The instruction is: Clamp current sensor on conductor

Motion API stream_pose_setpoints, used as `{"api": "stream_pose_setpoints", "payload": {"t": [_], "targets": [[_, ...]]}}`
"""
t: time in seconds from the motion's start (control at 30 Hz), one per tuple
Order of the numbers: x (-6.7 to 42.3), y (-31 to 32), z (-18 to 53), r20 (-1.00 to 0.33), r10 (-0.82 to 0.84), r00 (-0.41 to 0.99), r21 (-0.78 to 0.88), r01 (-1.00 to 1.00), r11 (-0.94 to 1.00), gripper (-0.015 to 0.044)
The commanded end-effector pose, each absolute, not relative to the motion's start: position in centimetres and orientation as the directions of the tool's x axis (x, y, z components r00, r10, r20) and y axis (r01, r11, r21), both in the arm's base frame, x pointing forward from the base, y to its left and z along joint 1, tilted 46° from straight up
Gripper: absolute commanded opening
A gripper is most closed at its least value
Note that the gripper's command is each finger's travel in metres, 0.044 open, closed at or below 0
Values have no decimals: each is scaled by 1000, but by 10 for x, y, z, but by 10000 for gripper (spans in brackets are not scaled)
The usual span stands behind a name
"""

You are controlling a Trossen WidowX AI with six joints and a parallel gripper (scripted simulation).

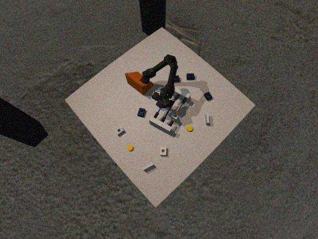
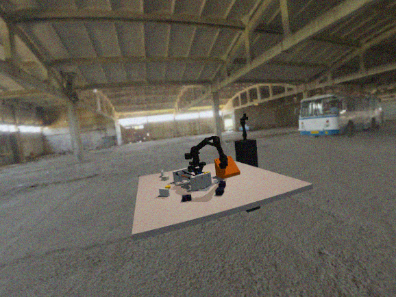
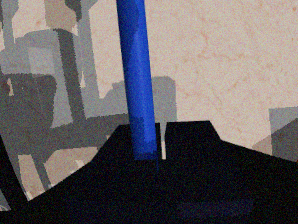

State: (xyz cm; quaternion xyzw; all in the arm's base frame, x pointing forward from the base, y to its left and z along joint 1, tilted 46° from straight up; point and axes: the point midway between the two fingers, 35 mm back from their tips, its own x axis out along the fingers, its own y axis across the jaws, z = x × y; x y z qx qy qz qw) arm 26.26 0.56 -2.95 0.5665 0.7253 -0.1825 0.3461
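Note:
The blue conductor runs down the wrist view into a dark split shape, which looks like the current sensor, with a narrow gap right of the conductor. My gripper is low over the conductor fixture and shut on the sensor, around the blue conductor. The finger edges merge with the dark sensor. The fixture has a pale front block and a grey end block. A black conductor and an orange conductor run beside the blue one. The LOAD marker, arrow and latch are not readable.
The arm stands by an orange block. Dark blocks, yellow discs and pale pieces lie around the fixture on the table.

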Motion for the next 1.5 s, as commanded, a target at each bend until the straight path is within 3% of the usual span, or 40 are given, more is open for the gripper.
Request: {"api": "stream_pose_setpoints", "payload": {"t": [0.0,0.73,1.07,1.47], "targets": [[263,6,-30,-710,693,-126,123,947,298,0],[263,6,-30,-710,693,-126,123,947,298,0],[268,8,-29,-693,720,-32,195,954,230,0],[269,8,-29,-693,721,-29,197,954,228,0]]}}
